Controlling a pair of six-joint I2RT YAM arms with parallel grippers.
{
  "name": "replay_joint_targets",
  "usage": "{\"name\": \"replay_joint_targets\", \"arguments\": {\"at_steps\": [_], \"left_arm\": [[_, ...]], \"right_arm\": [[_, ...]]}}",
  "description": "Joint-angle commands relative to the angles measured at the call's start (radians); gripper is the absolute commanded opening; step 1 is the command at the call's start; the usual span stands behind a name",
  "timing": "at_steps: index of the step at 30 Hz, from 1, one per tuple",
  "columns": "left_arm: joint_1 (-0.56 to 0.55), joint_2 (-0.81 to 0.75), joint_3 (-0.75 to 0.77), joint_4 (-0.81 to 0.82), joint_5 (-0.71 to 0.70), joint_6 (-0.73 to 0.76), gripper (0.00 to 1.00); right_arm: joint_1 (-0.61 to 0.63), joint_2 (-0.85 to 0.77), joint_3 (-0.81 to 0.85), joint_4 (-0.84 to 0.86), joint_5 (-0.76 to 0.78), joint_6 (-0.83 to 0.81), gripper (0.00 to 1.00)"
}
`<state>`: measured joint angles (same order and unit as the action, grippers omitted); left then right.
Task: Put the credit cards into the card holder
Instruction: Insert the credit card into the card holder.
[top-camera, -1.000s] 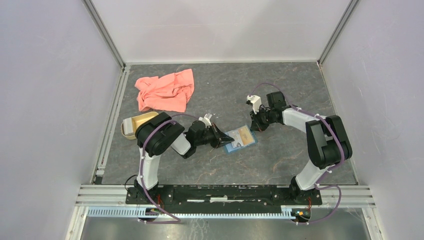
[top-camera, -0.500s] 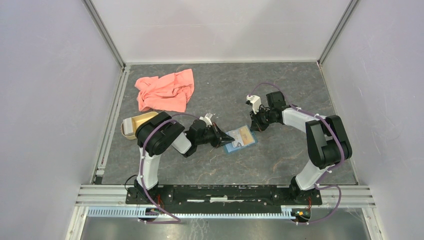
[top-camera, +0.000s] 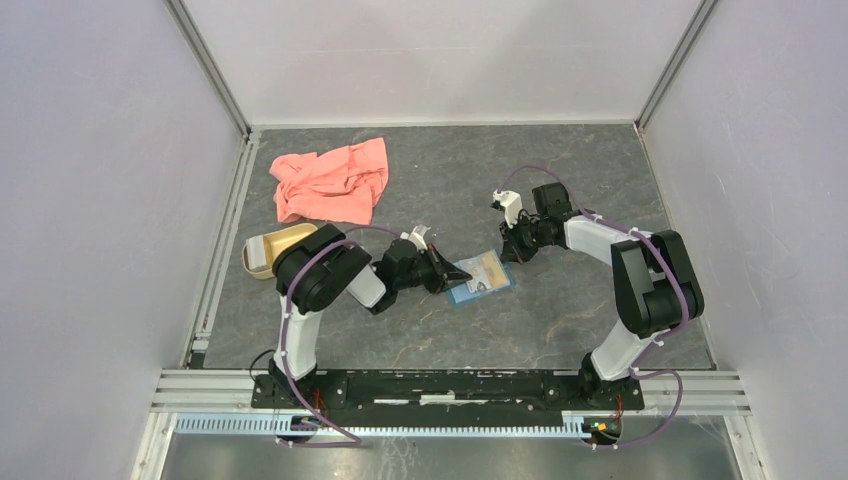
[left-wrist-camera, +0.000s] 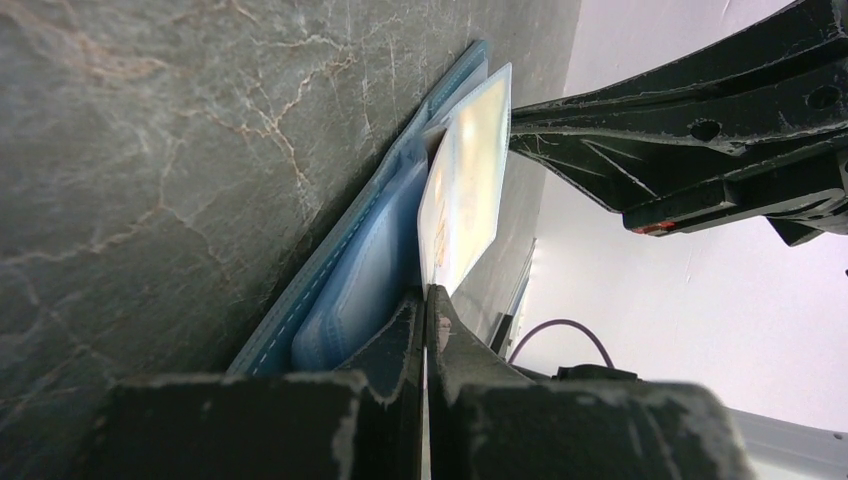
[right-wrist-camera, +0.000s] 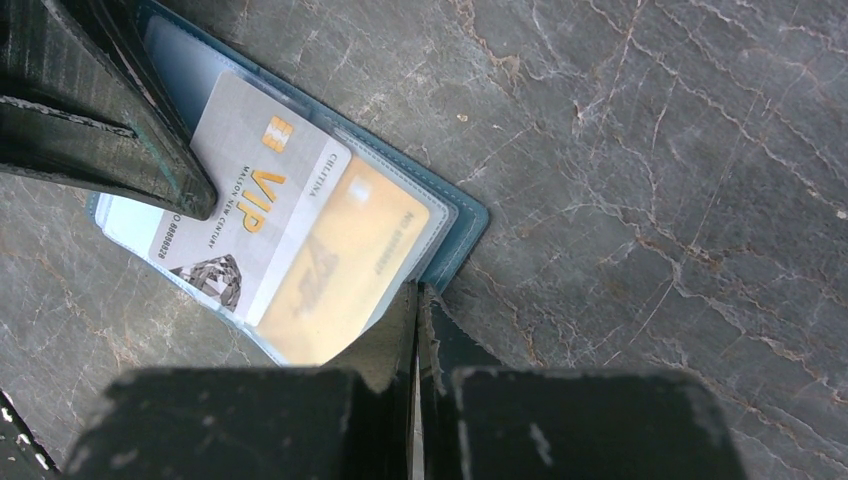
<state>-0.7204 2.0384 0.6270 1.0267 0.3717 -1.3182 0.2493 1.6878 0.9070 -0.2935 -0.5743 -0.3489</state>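
Observation:
The teal card holder (top-camera: 480, 280) lies open on the grey table between the two arms. A gold credit card (right-wrist-camera: 335, 275) sits under its clear pocket. A pale grey credit card (right-wrist-camera: 255, 215) marked VIP lies partly over that pocket, tilted up from the holder (left-wrist-camera: 350, 270). My left gripper (left-wrist-camera: 425, 295) is shut on this card's (left-wrist-camera: 465, 180) near edge. In the top view the left gripper (top-camera: 447, 278) is at the holder's left end. My right gripper (right-wrist-camera: 420, 292) is shut, with its tips against the holder's (right-wrist-camera: 465, 215) edge at the far right end (top-camera: 512, 252). No dark card shows.
A salmon-pink cloth (top-camera: 332, 180) is bunched at the back left. A tan oval dish (top-camera: 272, 248) lies behind the left arm's elbow. White walls close in the table on three sides, with a metal rail (top-camera: 225, 250) along the left edge.
The left wrist has shifted very slightly with the pale card. The holder and the right arm have stayed where they were.

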Motion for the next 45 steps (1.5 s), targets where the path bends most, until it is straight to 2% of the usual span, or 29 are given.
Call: {"name": "replay_joint_targets", "arguments": {"at_steps": [1, 9, 22, 32, 34, 37, 40, 45], "left_arm": [[-0.021, 0.035, 0.011, -0.025, -0.103, 0.027, 0.02], [-0.07, 0.069, 0.022, 0.021, -0.143, -0.005, 0.02], [-0.098, 0.092, 0.096, -0.037, -0.16, 0.014, 0.04], [-0.097, 0.098, 0.081, -0.028, -0.162, 0.02, 0.09], [-0.097, 0.1, 0.082, -0.026, -0.16, 0.022, 0.1], [-0.097, 0.1, 0.085, -0.026, -0.157, 0.025, 0.11], [-0.096, 0.1, 0.088, -0.028, -0.156, 0.027, 0.11], [-0.096, 0.101, 0.09, -0.024, -0.154, 0.028, 0.12]], "right_arm": [[0.016, 0.003, 0.025, 0.0, -0.01, -0.009, 0.03], [0.016, 0.003, 0.026, -0.002, -0.014, -0.009, 0.03], [0.016, -0.002, 0.039, -0.017, 0.002, -0.025, 0.04], [-0.021, -0.142, 0.015, 0.021, 0.132, -0.072, 0.25], [-0.02, -0.166, 0.001, 0.029, 0.073, -0.084, 0.25], [-0.02, -0.158, -0.015, 0.019, -0.138, -0.094, 0.22], [-0.013, -0.07, 0.022, -0.043, -0.295, -0.099, 0.13], [0.005, 0.027, 0.053, -0.09, -0.306, -0.092, 0.07]]}}
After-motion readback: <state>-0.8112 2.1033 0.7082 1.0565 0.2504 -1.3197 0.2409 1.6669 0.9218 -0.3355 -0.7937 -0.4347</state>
